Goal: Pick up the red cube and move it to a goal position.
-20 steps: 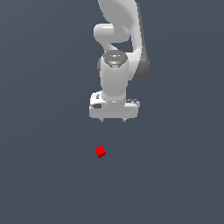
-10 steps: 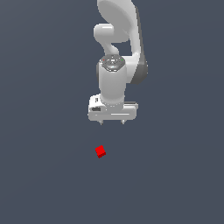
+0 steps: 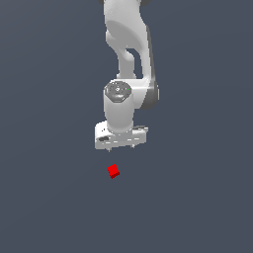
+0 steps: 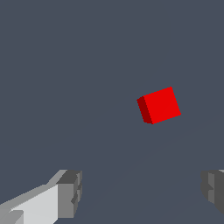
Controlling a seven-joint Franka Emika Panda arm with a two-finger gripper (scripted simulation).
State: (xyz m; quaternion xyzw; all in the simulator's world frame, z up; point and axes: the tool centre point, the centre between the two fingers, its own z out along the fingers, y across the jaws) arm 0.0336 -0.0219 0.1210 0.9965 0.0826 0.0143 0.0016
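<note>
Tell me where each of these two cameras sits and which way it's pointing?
Exterior view: off the arm, position unrecorded, looking steeply down at the grey floor; it shows the white arm, the gripper and the red cube.
Wrist view: mounted on the wrist, looking past the gripper toward the floor; two fingertips show, spread apart.
Shared: the red cube, ungrasped, and the gripper.

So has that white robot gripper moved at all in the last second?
Yes: the white robot gripper has drifted toward the exterior view's left, closer to the tiny red cube, which stayed put.
</note>
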